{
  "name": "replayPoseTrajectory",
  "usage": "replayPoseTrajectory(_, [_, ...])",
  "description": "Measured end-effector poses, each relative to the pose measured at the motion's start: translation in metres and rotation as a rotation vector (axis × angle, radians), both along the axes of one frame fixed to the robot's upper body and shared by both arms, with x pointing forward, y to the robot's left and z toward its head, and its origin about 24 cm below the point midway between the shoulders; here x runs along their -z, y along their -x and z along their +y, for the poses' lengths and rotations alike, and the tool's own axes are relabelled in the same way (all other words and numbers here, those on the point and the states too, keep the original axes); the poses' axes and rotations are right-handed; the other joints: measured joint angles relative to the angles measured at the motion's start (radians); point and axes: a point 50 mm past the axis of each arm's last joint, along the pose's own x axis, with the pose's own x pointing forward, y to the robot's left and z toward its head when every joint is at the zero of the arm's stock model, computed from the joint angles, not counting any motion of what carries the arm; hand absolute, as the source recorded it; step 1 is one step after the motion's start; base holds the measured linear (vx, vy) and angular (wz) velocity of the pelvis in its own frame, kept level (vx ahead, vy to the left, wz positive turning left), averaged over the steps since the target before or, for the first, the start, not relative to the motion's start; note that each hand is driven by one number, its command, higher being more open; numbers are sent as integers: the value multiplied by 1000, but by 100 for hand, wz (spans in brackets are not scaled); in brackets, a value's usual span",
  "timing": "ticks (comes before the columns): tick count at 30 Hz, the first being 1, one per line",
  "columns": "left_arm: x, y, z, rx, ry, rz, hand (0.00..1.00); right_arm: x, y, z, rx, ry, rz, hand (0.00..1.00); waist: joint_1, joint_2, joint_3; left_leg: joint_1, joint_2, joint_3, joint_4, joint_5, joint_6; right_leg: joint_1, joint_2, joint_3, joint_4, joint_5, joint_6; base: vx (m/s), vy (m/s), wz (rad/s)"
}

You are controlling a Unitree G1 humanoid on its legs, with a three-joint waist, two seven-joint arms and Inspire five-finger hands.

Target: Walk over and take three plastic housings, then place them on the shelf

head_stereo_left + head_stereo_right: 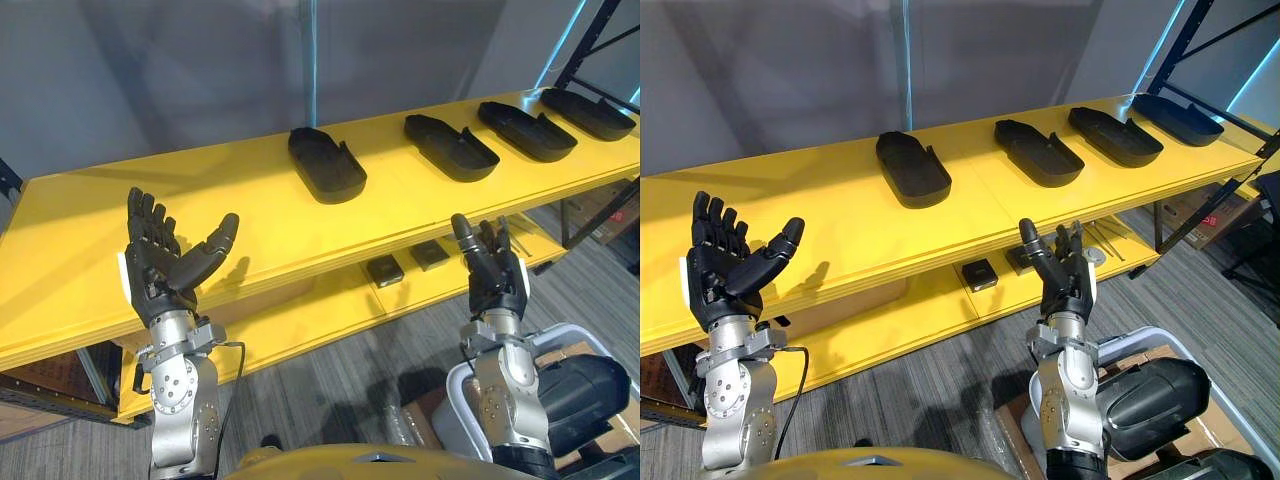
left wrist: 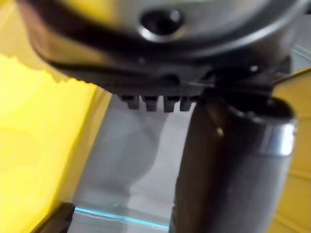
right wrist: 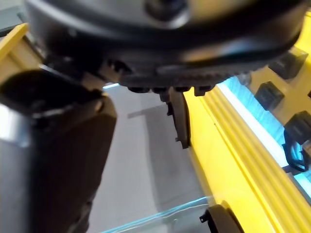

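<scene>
Lying in a row along the top board of the yellow shelf (image 1: 80,250) are four black plastic housings (image 1: 327,165), spaced apart from the middle out to the far right end. The left robot hand (image 1: 160,265) is raised before the shelf's near edge, fingers straight and spread, thumb out, holding nothing. The right robot hand (image 1: 492,265) stands upright further right, fingers relaxed and likewise empty. Both are well apart from the housings. Two small black boxes (image 1: 384,270) sit on the lower board, just left of the right robot hand.
</scene>
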Motion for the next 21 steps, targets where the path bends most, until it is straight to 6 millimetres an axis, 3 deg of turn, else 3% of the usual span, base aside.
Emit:
replayPoseTrajectory(11, [-1, -9, 0, 40, -19, 1, 100, -47, -37, -8, 6, 126, -150, 100, 0, 1, 0, 0, 0, -13, 0, 3, 2, 9, 0, -13, 3, 0, 0, 4, 4, 3])
replayPoseTrajectory(14, [5, -14, 3, 54, -24, 37, 100, -44, -52, -8, -57, 132, -103, 100, 1, 1, 0, 1, -3, -20, 0, 4, 4, 14, -2, -19, 2, 0, 0, 4, 10, 7])
replayPoseTrajectory(21, [2, -19, 4, 87, -25, 25, 100, -13, -82, -7, -190, 76, 99, 100, 7, 5, 2, -15, -13, -51, 1, 12, 11, 15, -3, -48, 0, 0, 0, 5, 5, 12])
